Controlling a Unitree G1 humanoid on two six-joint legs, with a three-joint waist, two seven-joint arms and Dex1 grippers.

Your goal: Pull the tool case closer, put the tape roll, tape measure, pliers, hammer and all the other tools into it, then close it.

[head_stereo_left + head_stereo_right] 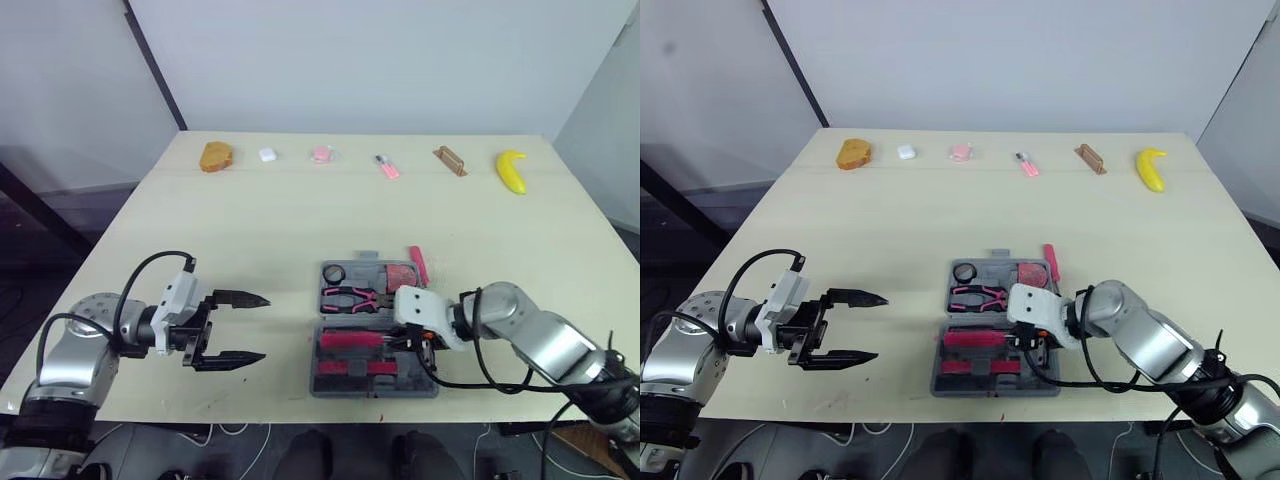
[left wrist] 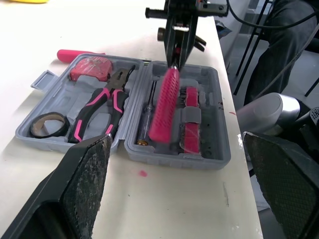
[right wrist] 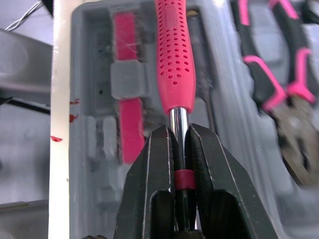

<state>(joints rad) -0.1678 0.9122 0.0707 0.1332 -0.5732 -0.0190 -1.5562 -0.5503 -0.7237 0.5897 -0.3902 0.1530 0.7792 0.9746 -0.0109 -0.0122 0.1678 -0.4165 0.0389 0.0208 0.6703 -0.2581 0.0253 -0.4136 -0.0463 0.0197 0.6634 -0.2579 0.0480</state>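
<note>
Two jaws of the right gripper (image 3: pixel 179 133) pinch the hammer (image 3: pixel 175 59) by its neck, so the handle lines up with its tool case (image 2: pixel 174 158) slot; the left gripper (image 1: pixel 262 328) hangs spread and idle.

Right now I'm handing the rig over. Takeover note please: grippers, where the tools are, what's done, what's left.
Left gripper: open, empty, over the table to the left of the case.
Right gripper: shut on the hammer by its metal shaft, pink handle angled down over the near half of the tool case.
Done: the case sits open near the front edge. Tape roll, pliers and tape measure are in the far half, a screwdriver in the near half.
Left: seat and release the hammer, load the pink tool lying on the table beside the case, close the case.
</note>
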